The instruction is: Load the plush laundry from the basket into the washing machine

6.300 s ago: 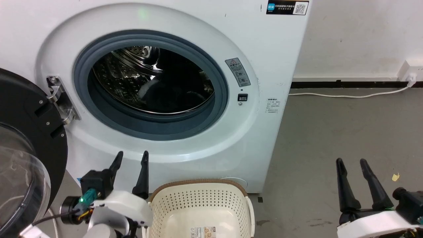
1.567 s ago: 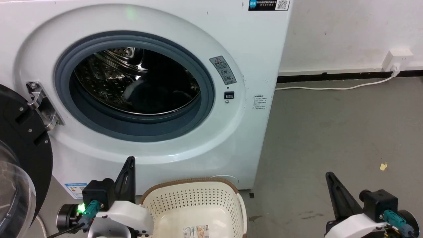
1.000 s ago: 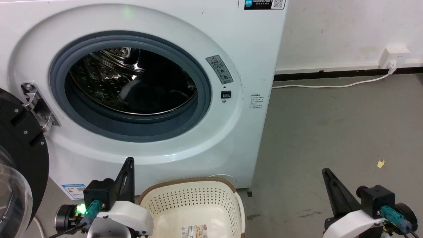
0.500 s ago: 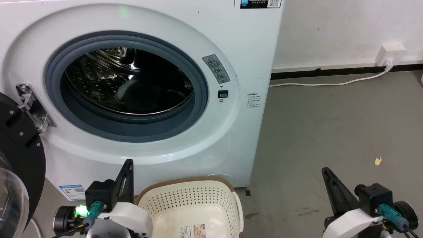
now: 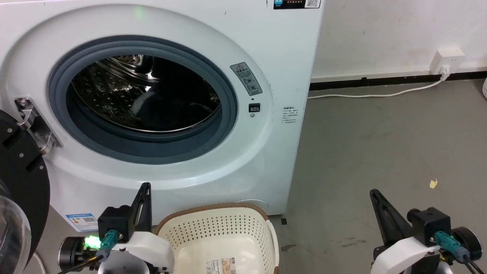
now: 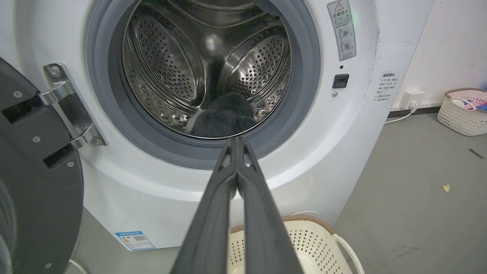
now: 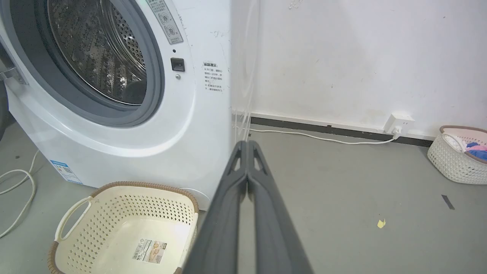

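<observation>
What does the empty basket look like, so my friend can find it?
Find the big white washing machine. On the floor right in front of it sits the cream basket with little holes. Unlike the other basket by the wall socket, which holds colourful clothes, it has just a paper label inside.

Glossy white finish is seen on the washing machine [image 5: 243, 163], upper left in head view; drum [image 6: 167, 72] shiny perforated steel, door ring [image 5: 144, 152] matt grey rubber. Basket [image 5: 217, 228], btm centre: cream plastic w/ paper label [image 5: 220, 265]. Plush laundry [image 6: 224, 118] fuzzy.
</observation>
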